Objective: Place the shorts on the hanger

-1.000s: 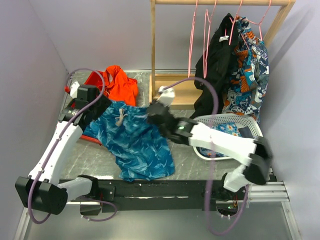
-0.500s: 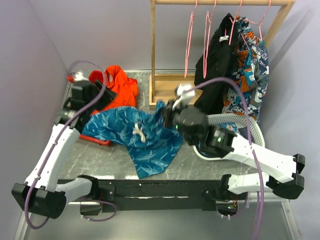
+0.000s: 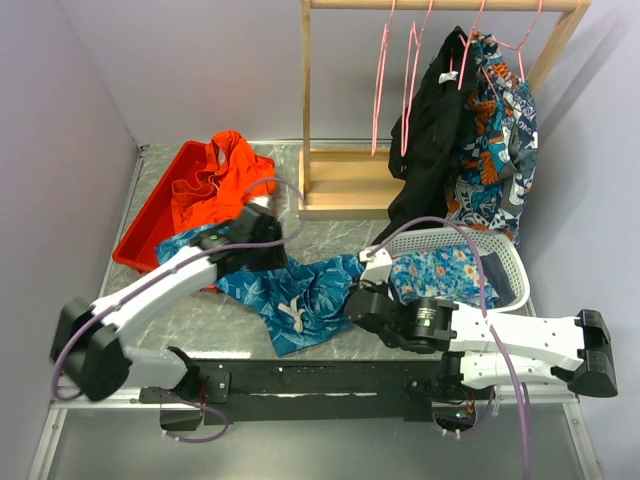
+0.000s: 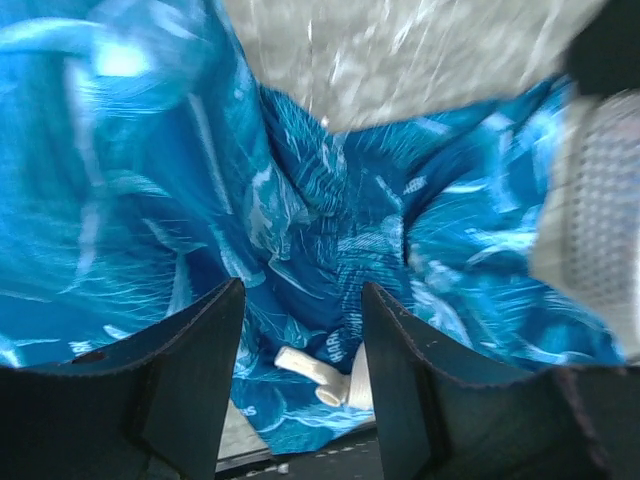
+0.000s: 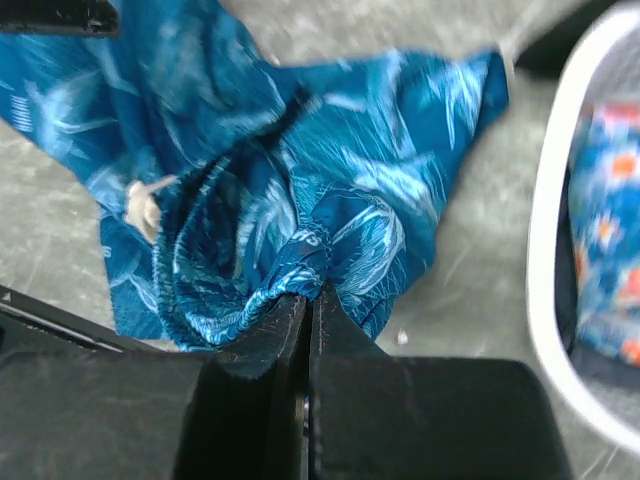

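Shorts [image 3: 300,295] are lying in a crumpled heap on the gray table [image 3: 340,235], between the two arms and near the front edge. The left arm [image 3: 165,283] is reaching over their left side, and the right arm [image 3: 500,335] is reaching in at their right side. A red bin [image 3: 150,210] holding an orange cloth [image 3: 215,175] is sitting behind them on the left. A white basket [image 3: 490,238] is sitting just to the right of the shorts. Pink hangers [image 3: 383,80] are hanging on the wooden rack [image 3: 345,185] at the back, well apart from the shorts. From the left wrist, the left gripper [image 4: 302,300] is hanging over the shorts with its fingers [image 4: 190,380] partly open, holding nothing. The white string [image 4: 310,365] is lying on the cloth between them. From the right wrist, the right gripper [image 5: 308,300] is pinching a fold of the shorts, its fingers pressed tight together. The string's end is poking out on the left, and the basket's rim is showing on the right.
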{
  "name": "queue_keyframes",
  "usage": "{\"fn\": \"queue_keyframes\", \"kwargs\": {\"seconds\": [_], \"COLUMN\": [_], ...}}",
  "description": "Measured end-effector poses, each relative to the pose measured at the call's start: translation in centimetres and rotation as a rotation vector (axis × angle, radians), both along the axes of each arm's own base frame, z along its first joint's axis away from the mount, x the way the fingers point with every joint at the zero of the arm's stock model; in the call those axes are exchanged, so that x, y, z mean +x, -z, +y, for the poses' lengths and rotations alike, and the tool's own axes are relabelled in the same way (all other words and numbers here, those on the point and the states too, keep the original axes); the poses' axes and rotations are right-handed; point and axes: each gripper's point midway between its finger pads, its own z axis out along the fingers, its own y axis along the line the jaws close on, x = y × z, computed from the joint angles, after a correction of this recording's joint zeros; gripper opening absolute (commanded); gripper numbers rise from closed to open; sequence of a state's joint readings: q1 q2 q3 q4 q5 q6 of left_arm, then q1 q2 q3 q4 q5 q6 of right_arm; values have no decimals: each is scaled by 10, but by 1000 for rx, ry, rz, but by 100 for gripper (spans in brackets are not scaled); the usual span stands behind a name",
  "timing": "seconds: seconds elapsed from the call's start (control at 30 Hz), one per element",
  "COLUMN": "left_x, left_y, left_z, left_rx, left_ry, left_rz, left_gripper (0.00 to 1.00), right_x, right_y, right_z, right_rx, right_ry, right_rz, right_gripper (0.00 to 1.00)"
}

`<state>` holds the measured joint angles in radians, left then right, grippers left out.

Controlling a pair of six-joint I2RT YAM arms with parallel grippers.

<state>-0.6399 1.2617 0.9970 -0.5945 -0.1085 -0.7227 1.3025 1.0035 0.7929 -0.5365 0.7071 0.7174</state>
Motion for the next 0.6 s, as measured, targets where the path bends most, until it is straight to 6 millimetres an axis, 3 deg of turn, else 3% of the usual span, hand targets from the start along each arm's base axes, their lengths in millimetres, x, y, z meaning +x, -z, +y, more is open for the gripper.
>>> {"fn": "queue_keyframes", "kwargs": {"seconds": [0.4, 0.6], "left_x": [12, 8], "left_y": [35, 52], "left_z": [-38, -67], "left_rx": [301, 382], "left_ry": [132, 233], "left_rz": [24, 45], "left_gripper": [62, 64], "right_x": [-25, -32], "right_y": [86, 106], "right_z": [-40, -48], "right_rx": [-56, -46], "right_ry": [170, 197], "right_rz": [182, 226], "right_gripper": [0, 0]}}
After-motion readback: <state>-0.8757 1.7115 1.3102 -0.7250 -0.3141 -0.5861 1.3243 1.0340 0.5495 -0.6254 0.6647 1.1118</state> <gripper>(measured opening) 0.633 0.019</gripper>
